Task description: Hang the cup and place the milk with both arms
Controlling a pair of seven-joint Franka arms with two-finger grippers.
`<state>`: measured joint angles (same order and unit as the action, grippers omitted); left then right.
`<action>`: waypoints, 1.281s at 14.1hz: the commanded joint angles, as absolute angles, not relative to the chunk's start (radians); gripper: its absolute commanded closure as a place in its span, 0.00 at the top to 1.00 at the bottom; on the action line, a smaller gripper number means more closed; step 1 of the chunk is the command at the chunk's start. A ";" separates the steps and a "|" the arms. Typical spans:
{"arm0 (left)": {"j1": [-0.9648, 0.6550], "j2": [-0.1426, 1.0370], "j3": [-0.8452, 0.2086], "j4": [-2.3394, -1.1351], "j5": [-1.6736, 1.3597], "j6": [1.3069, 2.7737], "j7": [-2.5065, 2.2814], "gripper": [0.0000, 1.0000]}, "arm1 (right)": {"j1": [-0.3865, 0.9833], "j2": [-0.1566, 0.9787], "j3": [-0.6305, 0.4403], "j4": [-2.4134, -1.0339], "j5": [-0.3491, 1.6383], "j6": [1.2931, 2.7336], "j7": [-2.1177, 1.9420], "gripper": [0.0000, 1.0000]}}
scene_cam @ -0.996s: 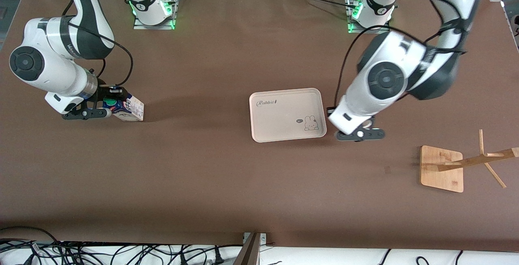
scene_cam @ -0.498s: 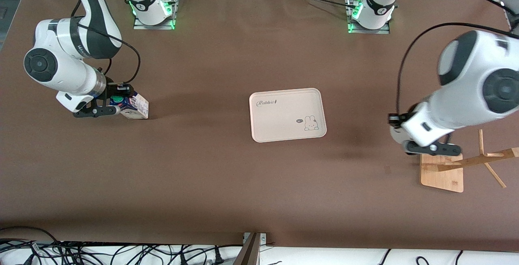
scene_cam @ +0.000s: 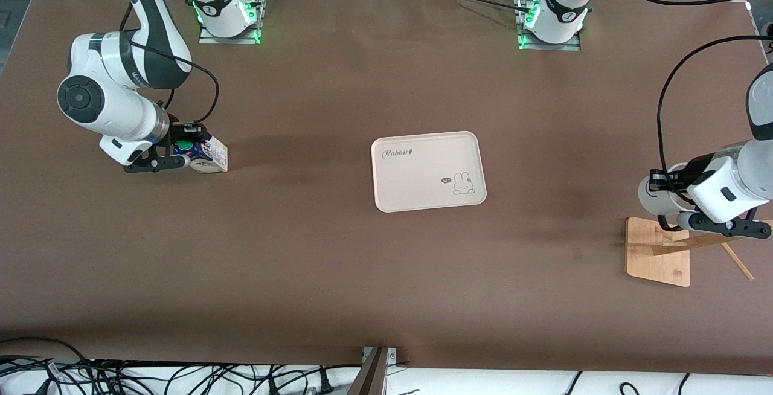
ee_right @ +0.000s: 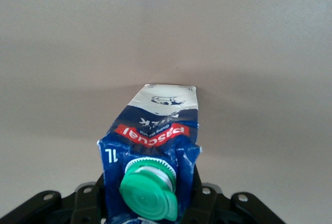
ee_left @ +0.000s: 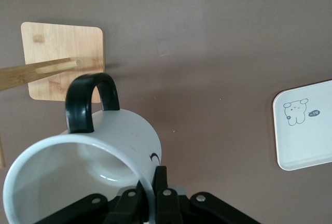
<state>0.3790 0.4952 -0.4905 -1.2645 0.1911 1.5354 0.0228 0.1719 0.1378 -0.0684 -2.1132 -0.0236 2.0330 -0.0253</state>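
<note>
Front view: the right tool [scene_cam: 181, 156] is at the right arm's end of the worktop [scene_cam: 314, 250], its fingers closed on the milk [scene_cam: 208, 156]. Whether the carton's base touches the worktop cannot be told from here. The pale tray [scene_cam: 386, 199], printed with a rabbit, lies near the middle of the worktop, well apart from the carton. The left tool [scene_cam: 715, 226] is over the wooden rack [scene_cam: 658, 253] at the left arm's end of the worktop. The cup [scene_cam: 655, 197] shows as a white rounded body just beside the wrist, above the rack's square base.

Left wrist view: the left tool [ee_left: 148, 198] grips the cup [ee_left: 116, 141] by its rim, one finger [ee_left: 162, 182] outside the wall. The cup is tilted with its mouth toward the camera and its black handle [ee_left: 88, 99] pointing away. The rack's base [ee_left: 62, 60] and one slanted peg [ee_left: 36, 71] lie below the handle. A corner of the tray [ee_left: 306, 146] shows at the edge.

Right wrist view: the right tool [ee_right: 150, 203] holds the milk [ee_right: 153, 146] at its upper body, a finger on each side. The green cap [ee_right: 148, 190] faces the camera, and the carton's gable is creased.
</note>
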 commanded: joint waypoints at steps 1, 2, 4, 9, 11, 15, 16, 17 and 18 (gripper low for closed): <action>0.374 0.509 -0.499 -1.204 0.176 1.511 0.035 0.00 | 0.150 0.097 -0.054 -2.146 -0.008 2.048 -0.073 0.59; 0.374 0.511 -0.496 -1.181 0.176 1.508 0.034 0.00 | 0.146 0.097 -0.055 -2.148 0.012 2.048 -0.093 0.59; 0.376 0.511 -0.489 -1.169 0.179 1.506 0.034 0.00 | 0.123 0.100 -0.055 -2.154 0.054 2.054 -0.145 0.59; 0.435 0.517 -0.489 -1.167 0.176 1.517 0.035 0.00 | 0.101 0.104 -0.055 -2.157 0.080 2.054 -0.190 0.61; 0.440 0.522 -0.488 -1.164 0.176 1.519 0.026 0.00 | 0.101 0.107 -0.055 -2.157 0.081 2.057 -0.187 0.77; 0.478 0.541 -0.486 -1.134 0.153 1.522 0.032 0.00 | 0.101 0.106 -0.055 -2.149 0.081 2.049 -0.167 1.00; 0.482 0.548 -0.486 -1.131 0.153 1.523 0.034 0.00 | 0.101 0.106 -0.055 -2.146 0.081 2.048 -0.150 1.00; 0.479 0.549 -0.486 -1.123 0.155 1.523 0.031 0.00 | 0.101 0.103 -0.055 -2.140 0.081 2.045 -0.135 1.00; 0.477 0.549 -0.486 -1.121 0.155 1.523 0.029 0.00 | 0.101 0.103 -0.055 -2.129 0.081 2.043 -0.127 1.00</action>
